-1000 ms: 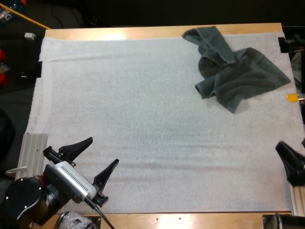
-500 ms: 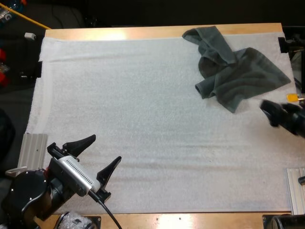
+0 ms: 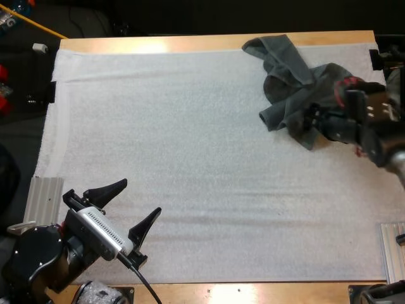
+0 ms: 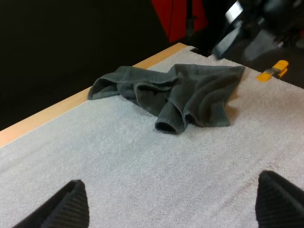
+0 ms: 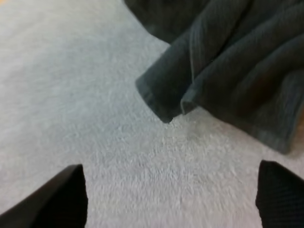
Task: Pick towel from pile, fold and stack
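Observation:
A dark grey-green crumpled towel point(image 3: 294, 79) lies at the far right of the white mat point(image 3: 190, 139). My right gripper point(image 3: 309, 120) hovers at the towel's near edge, pointing left. In the right wrist view its fingers point(image 5: 64, 199) stand wide apart over bare mat, just short of the towel's point(image 5: 228, 57) folded corner, so this gripper point(image 5: 171, 202) is open and holds nothing. My left gripper point(image 3: 137, 201) is open high over the mat's near left corner. From the left wrist view point(image 4: 173, 209) the towel point(image 4: 180, 95) lies far ahead, with the right arm point(image 4: 247, 28) beyond it.
Ribbed grey metal blocks sit at the mat's near left point(image 3: 43, 197) and near right point(image 3: 393, 253) corners. The wooden table edge point(image 3: 190, 43) runs along the far side, close behind the towel. Wide bare mat stretches between the two grippers.
My right arm has swung from the near right edge up and leftward to the towel's near edge. The left gripper has barely moved. The towel lies as before.

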`<state>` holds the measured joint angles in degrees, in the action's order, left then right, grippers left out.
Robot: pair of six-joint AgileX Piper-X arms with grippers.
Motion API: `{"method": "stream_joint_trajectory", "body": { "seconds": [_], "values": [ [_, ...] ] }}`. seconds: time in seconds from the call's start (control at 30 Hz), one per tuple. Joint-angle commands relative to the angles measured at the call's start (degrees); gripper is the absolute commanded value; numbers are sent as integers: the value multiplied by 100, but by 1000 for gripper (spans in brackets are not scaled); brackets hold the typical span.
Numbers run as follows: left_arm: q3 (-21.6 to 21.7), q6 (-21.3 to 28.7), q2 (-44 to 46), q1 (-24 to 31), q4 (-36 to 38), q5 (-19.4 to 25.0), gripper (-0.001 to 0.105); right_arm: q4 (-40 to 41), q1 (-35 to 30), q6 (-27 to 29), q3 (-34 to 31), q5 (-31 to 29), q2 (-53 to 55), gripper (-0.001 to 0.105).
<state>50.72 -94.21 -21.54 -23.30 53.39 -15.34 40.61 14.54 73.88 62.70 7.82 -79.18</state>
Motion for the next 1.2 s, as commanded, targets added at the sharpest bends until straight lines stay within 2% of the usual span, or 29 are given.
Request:
{"method": "stream_joint_trajectory", "body": {
  "seconds": [0.0, 0.23, 0.4, 0.6, 0.77, 1.0, 1.1, 1.17],
  "values": [
    [30, -67, -16, -32, -58, -39, 69, -192, 30, -117, 46, -35, -153, 71],
    [30, -197, -16, -32, -58, -85, 69, -908, 33, -634, 58, -164, -1111, 71],
    [30, -234, -16, -32, -58, -257, 69, -1057, 33, -943, 440, -440, -1784, 71],
    [30, -234, -16, -32, -58, -293, 69, -878, 33, -1245, 1114, -596, -2591, 69],
    [30, -234, -16, -32, -58, -293, 69, -431, 33, -1245, 1561, -665, -3160, 53],
    [30, -234, -16, -32, -58, -293, 69, -32, 33, -1200, 1608, -656, -3502, 50],
    [30, -234, -16, -32, -58, -293, 69, 88, 33, -1082, 1608, -616, -3493, 23],
    [30, -234, -16, -32, -58, -293, 69, 90, 33, -710, 1631, -379, -3419, 1]
  ]
}}
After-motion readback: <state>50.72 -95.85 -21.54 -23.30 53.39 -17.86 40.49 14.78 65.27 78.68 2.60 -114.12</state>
